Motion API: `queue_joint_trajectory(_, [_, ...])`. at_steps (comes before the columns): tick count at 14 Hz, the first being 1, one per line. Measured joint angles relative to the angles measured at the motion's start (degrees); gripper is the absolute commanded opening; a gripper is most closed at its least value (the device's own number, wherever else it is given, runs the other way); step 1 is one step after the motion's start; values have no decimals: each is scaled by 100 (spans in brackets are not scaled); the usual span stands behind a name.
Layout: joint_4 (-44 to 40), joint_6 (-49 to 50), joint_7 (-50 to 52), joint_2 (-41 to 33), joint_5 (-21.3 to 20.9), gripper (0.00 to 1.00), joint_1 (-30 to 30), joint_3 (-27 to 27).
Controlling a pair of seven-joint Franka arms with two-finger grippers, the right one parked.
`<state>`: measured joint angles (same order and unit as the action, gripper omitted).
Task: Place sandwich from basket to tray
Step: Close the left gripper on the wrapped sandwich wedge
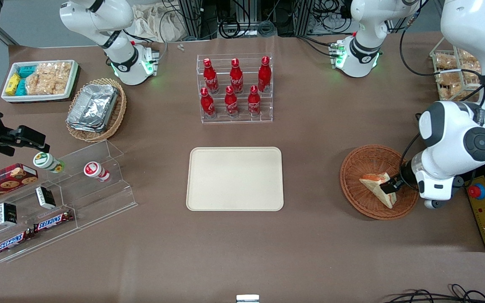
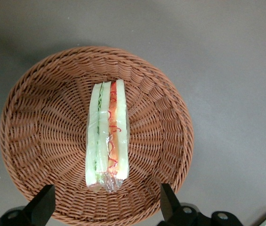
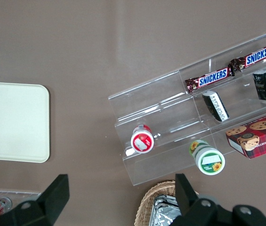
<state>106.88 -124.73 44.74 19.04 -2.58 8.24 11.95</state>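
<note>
Wrist view from the working arm shows the sandwich (image 2: 108, 136) standing on edge in the middle of the basket (image 2: 29, 136), filling stripes facing up, wrapped in clear film; it looks light, soft and easily crushed, the film probably slippery; the best hold, I judge, is across the two flat bread faces, squeezed gently; the hand (image 2: 105, 207) hangs well above it with fingers (image 2: 169, 202) spread wide, one to each side, holding nothing; front view puts the tray (image 1: 235, 179) well apart on the table (image 1: 242, 252), toward the parked arm's end.
</note>
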Motion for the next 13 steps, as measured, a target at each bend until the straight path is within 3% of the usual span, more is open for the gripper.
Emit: queue_joint_trajectory(13, [530, -937, 412, 338, -1, 100, 7, -6])
